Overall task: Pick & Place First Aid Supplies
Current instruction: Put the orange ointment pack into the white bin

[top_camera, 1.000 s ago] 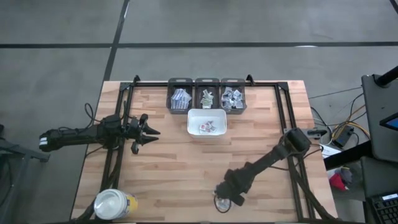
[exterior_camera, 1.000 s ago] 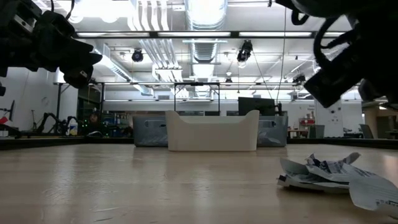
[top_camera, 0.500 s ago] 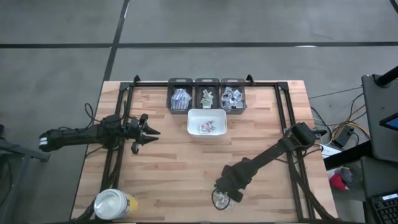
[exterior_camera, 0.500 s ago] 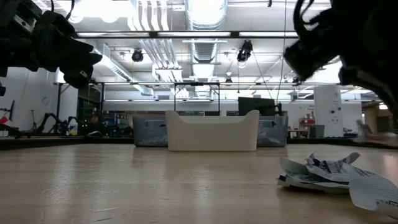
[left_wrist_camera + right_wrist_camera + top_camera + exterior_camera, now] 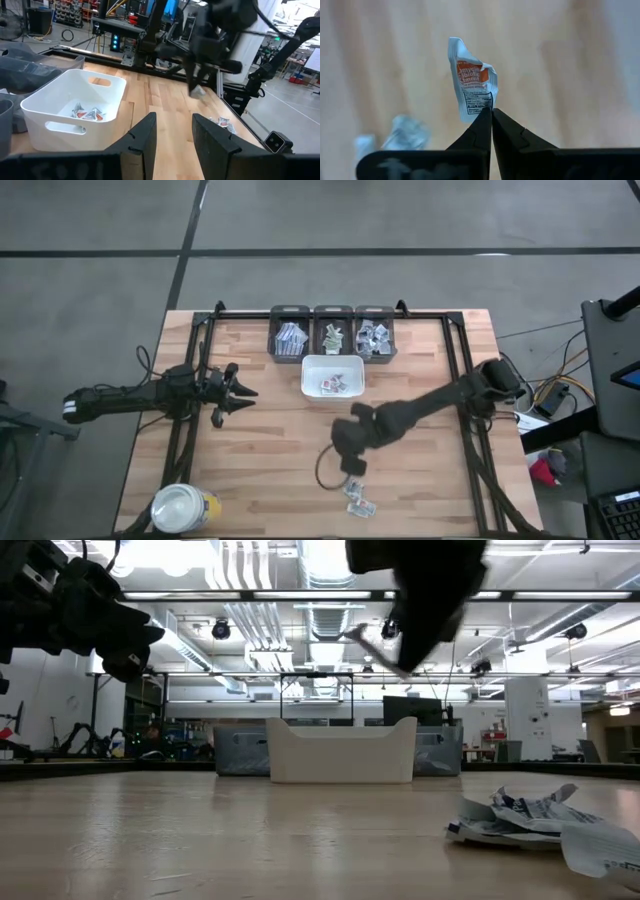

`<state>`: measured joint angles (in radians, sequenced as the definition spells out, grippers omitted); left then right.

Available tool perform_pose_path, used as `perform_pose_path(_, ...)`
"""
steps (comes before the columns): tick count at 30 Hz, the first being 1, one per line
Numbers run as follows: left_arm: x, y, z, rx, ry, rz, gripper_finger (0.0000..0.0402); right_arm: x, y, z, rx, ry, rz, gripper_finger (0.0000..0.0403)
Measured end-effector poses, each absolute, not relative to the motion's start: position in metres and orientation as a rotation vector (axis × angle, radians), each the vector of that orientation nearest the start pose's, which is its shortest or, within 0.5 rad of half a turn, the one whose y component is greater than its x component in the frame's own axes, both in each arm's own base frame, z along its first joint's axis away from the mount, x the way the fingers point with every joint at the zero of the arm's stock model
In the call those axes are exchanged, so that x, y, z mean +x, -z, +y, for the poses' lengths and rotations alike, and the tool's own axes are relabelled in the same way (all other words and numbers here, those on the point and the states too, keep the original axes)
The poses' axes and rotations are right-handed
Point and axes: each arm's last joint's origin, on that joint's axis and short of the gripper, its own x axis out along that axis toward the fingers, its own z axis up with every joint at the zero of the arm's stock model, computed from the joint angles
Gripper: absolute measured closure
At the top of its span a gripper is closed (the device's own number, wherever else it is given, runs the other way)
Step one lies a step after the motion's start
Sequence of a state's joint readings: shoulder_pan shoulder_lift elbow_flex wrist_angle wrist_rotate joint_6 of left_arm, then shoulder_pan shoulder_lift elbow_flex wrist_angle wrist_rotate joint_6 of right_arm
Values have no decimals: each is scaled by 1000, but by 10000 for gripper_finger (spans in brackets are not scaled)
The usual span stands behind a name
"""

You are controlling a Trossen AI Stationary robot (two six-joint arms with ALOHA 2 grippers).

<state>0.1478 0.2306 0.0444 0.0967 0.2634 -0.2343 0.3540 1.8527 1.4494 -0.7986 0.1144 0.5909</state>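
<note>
While pinched in the right gripper (image 5: 491,111), the sachet (image 5: 471,85) reads "ibiotic".

A workshop-like lab hall: ceiling ducts (image 5: 330,565) and strip lights are hanging overhead, equipment racks (image 5: 122,30) are standing beyond the wooden table (image 5: 270,440).

Three bins (image 5: 331,332) behind tray (image 5: 332,376); jar (image 5: 183,507) at front-left corner.

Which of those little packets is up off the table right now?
The orange-printed packet, pinched in the right tool; the other loose packets lie flat on the wood.
</note>
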Motion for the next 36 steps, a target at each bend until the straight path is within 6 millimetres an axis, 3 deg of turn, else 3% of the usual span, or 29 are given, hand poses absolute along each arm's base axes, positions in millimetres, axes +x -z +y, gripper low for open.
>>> perform_pose_path(7, 110, -169, 9, -250, 104, 103, 282, 366, -238, 70, 140, 342, 1083, 395)
perform_pose_path(16, 110, -169, 9, -250, 104, 103, 282, 366, -241, -13, 24, 441, 1213, 395)
perform_pose_path(20, 110, -168, 9, -251, 104, 105, 282, 367, -251, -41, -28, 436, 1235, 395)
perform_pose_path(29, 111, -168, 9, -251, 95, 109, 282, 372, -265, -70, -156, 312, 1244, 395)
perform_pose_path(36, 111, -168, 11, -251, 45, 104, 282, 397, -239, -79, -257, 196, 1368, 394)
